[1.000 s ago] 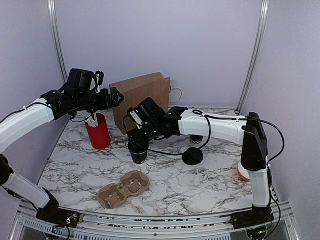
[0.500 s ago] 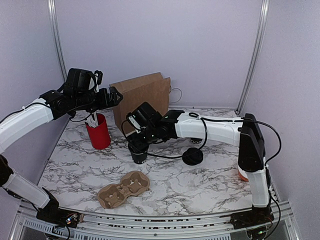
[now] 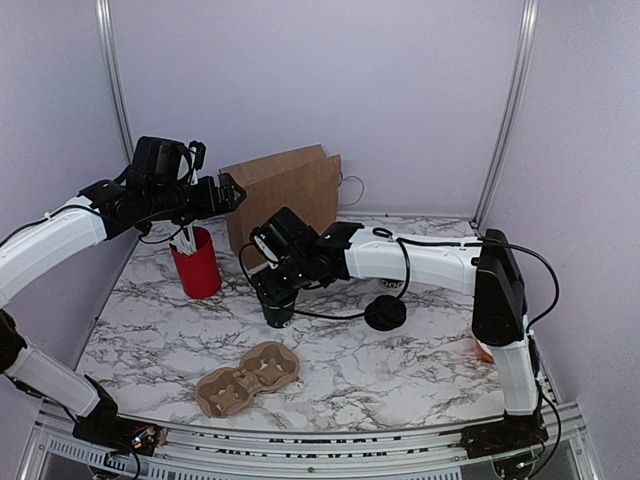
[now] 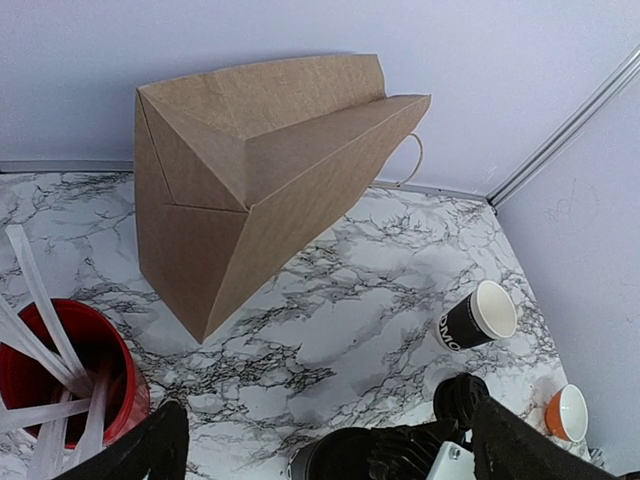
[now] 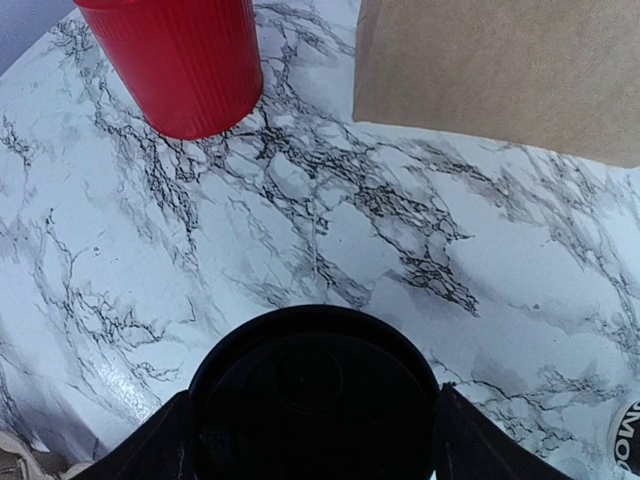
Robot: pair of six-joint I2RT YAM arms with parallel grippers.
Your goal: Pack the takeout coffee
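The takeout coffee (image 3: 280, 314), a small black cup with a black lid (image 5: 315, 400), stands on the marble table left of centre. My right gripper (image 3: 278, 290) comes down over it, and in the right wrist view its fingers (image 5: 165, 440) press against both sides of the lid. My left gripper (image 3: 225, 195) hangs open in the air above the red cup, with nothing between its fingers (image 4: 150, 450). The brown paper bag (image 3: 285, 195) stands at the back, behind the coffee.
A red cup (image 3: 198, 265) of white sticks stands at the left. A cardboard cup carrier (image 3: 248, 378) lies near the front. A loose black lid (image 3: 385, 313) lies right of the coffee. Farther right are an open black cup (image 4: 475, 318) and an orange cup (image 4: 567, 412).
My right arm has shifted slightly left and lower, settling its jaws round the lidded cup. The left arm has not moved.
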